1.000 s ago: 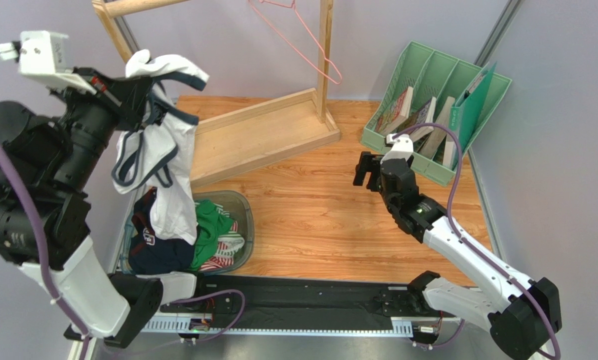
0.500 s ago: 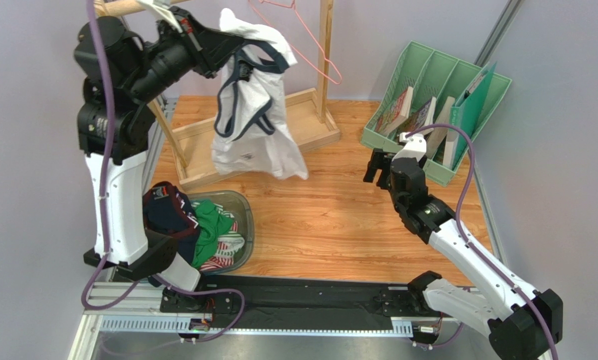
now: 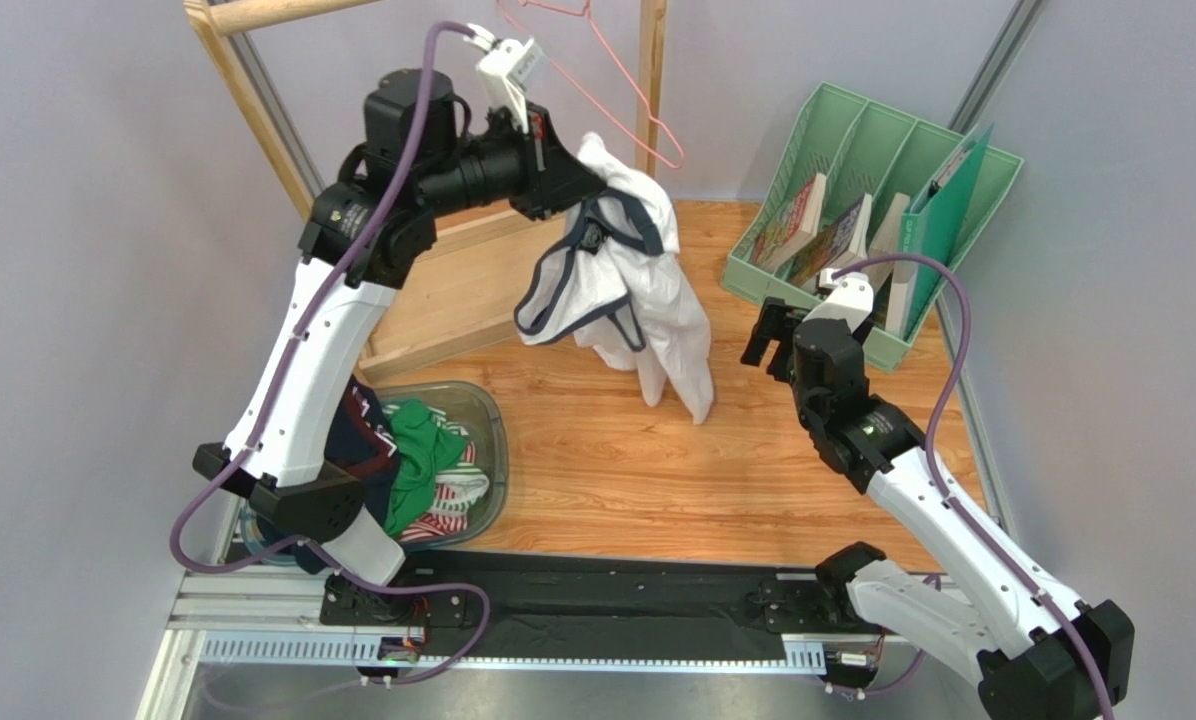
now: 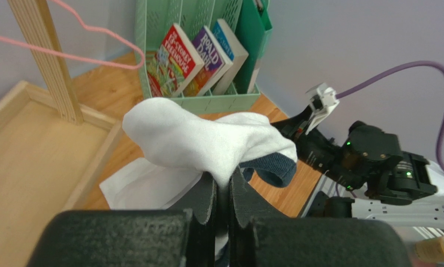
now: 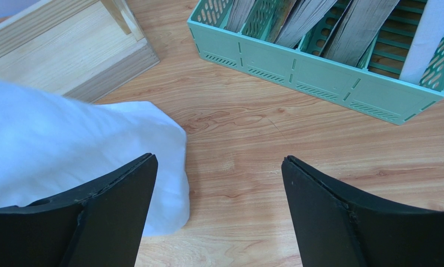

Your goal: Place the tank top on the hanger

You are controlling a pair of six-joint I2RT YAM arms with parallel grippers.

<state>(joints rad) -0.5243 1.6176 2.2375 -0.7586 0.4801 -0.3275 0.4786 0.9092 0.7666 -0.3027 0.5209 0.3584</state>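
My left gripper (image 3: 577,170) is shut on a bunched fold of the white tank top (image 3: 642,285), which hangs from it above the wooden table with its navy-trimmed straps looping down on the left. In the left wrist view the white cloth (image 4: 207,142) bulges out from between the closed fingers (image 4: 204,194). The pink wire hanger (image 3: 607,83) hangs on the wooden rack just behind and above the shirt; its wire shows in the left wrist view (image 4: 57,53). My right gripper (image 3: 767,333) is open and empty, just right of the shirt's lower hem (image 5: 68,144).
A wooden rack with a tray base (image 3: 469,278) stands at the back. A green file organiser with books (image 3: 875,195) sits at the back right. A clear basket (image 3: 487,435) with green, striped and dark navy garments sits at the front left.
My left arm has swung the tank top from over the basket down and right to beside the hanger. My right gripper has shifted slightly right and stayed open.
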